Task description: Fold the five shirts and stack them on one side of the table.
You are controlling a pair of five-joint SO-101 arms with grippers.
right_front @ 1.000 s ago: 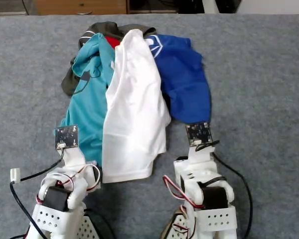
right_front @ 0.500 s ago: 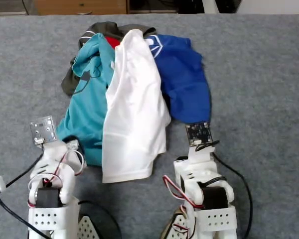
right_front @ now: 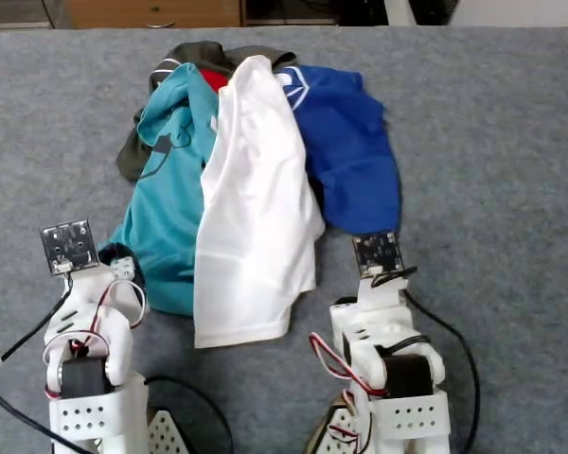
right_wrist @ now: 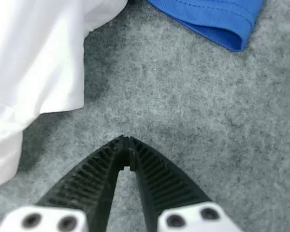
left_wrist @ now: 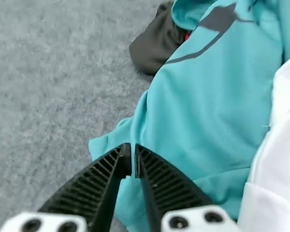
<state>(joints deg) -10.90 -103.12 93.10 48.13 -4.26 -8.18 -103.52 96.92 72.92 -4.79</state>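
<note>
Several shirts lie in a loose pile at the middle of the table. A white shirt (right_front: 256,218) lies on top, a teal shirt (right_front: 166,208) to its left and a blue shirt (right_front: 350,151) to its right. A dark shirt (right_front: 133,156) and a bit of red shirt (right_front: 214,78) peek out at the far side. My left gripper (left_wrist: 132,151) is shut, its tips over the teal shirt's (left_wrist: 208,111) near-left hem. My right gripper (right_wrist: 126,143) is shut above bare carpet, between the white shirt's (right_wrist: 34,53) hem and the blue shirt's (right_wrist: 217,19) hem.
Grey carpet (right_front: 492,189) covers the table, with wide bare room to the left and right of the pile. The left arm's base (right_front: 85,397) and the right arm's base (right_front: 393,378) stand at the near edge. Wooden furniture (right_front: 151,11) runs behind the far edge.
The left arm has swung leftwards, from beside the white shirt's near hem to the teal shirt's left corner. The right arm and the shirts have kept still.
</note>
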